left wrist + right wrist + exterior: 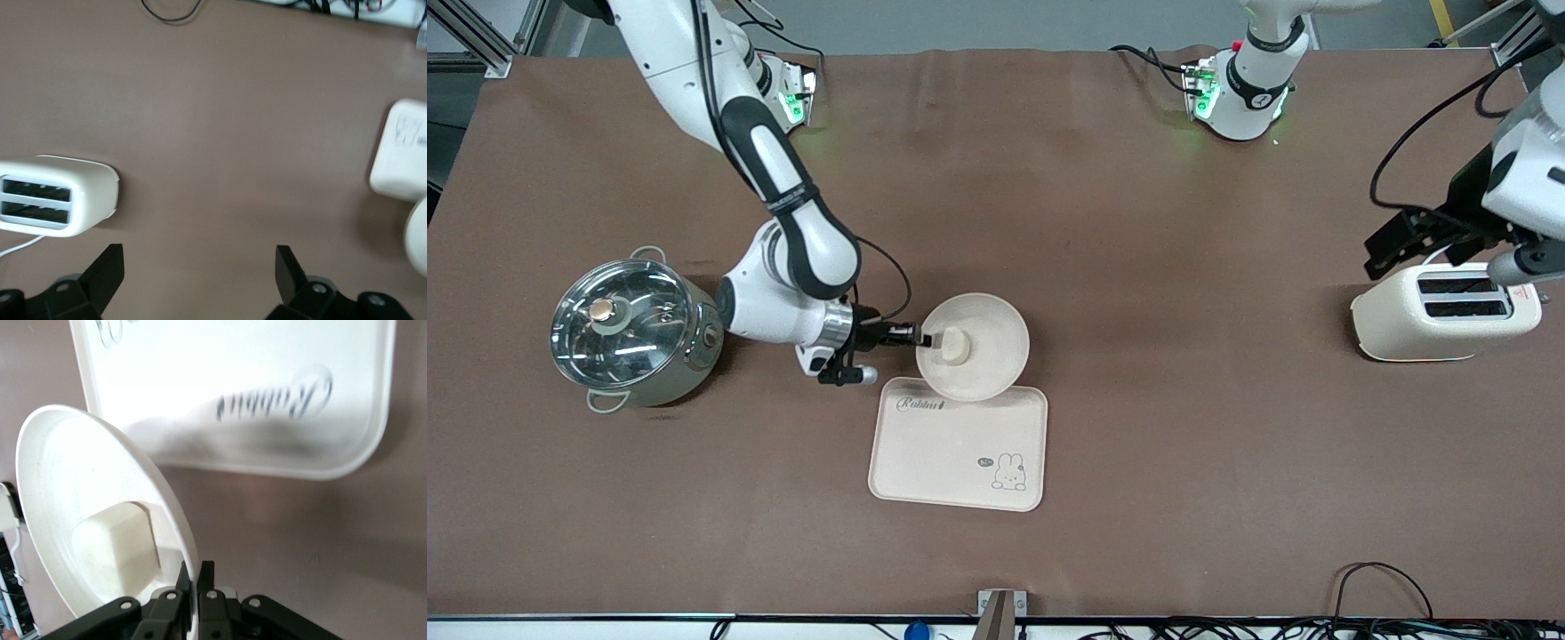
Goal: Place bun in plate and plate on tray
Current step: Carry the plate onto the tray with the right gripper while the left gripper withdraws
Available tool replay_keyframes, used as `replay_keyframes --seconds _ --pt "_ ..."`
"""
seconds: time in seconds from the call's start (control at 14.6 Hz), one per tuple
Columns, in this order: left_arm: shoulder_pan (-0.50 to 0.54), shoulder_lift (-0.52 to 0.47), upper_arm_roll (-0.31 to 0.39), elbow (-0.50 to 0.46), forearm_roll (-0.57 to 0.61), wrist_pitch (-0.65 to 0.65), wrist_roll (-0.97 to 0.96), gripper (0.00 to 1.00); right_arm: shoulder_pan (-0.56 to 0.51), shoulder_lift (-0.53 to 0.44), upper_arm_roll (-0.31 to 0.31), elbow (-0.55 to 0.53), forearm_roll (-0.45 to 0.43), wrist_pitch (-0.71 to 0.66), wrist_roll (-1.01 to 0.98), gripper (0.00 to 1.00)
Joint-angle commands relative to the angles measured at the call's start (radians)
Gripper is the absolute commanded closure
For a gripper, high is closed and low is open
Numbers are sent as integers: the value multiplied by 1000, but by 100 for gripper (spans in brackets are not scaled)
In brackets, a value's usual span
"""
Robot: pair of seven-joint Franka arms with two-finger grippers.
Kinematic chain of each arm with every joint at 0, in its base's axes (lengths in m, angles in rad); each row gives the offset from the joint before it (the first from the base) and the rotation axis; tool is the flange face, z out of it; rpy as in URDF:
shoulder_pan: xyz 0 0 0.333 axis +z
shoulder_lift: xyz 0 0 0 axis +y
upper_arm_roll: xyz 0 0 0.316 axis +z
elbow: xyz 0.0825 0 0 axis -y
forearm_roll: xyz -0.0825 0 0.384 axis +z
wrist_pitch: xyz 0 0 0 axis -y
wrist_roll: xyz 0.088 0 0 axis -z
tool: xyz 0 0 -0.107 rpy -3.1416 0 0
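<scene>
Gripping the plate (974, 347) by its rim, the right gripper (925, 340) has its fingers closed to a narrow pinch on the edge, one finger on each face of the rim, as the right wrist view shows plainly. The bun (955, 345) sits inside the plate, just ahead of the fingertips and close to the pinched edge, so the first half of the task looks done and the step in hand is carrying the loaded plate onto the tray (958, 444). Seen from the right wrist camera the plate appears tilted and raised off the table, though how high it hangs is hard to judge. Its front edge already overlaps the tray's back edge beside the "Rabbit" script, while most of the tray lies below and ahead of the claw, toward the front camera. The next move, as I judge it, calls for shifting the plate farther over the tray's middle, levelling it so the bun does not slide, then lowering and letting go. The left gripper (200, 267) waits with its fingers spread wide and empty, above the table beside a toaster (1445, 311) at the left arm's end. A steel pot (636, 327) stands beside the right arm.
</scene>
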State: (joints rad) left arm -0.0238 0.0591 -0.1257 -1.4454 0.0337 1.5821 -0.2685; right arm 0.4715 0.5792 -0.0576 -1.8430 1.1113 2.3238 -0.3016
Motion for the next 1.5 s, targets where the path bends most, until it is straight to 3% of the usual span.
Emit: replay_keyframes --seconds 0.0,0.2,0.48,0.75,1.02,1.3,1.43 --pt "54 -62 -5 -36 2 -83 93 0 -39 105 9 152 -37 -37 8 100" --pt "64 -113 -2 -78 -6 -103 147 0 -59 206 10 307 -143 -72 120 100" --pt "56 -110 -11 -96 -8 -77 138 0 -99 333 9 485 -169 -133 166 100" --pt "59 -107 -11 -93 -9 -71 138 0 -131 435 7 651 -252 -187 264 100" --pt "64 -101 -8 -87 -9 -71 147 0 -143 507 7 774 -303 -225 337 100" --pt "64 -94 -6 -85 -9 -71 147 0 -139 527 5 797 -317 -224 371 98" --pt "62 -91 -6 -85 -9 -71 146 0 -140 527 7 795 -332 -224 372 54"
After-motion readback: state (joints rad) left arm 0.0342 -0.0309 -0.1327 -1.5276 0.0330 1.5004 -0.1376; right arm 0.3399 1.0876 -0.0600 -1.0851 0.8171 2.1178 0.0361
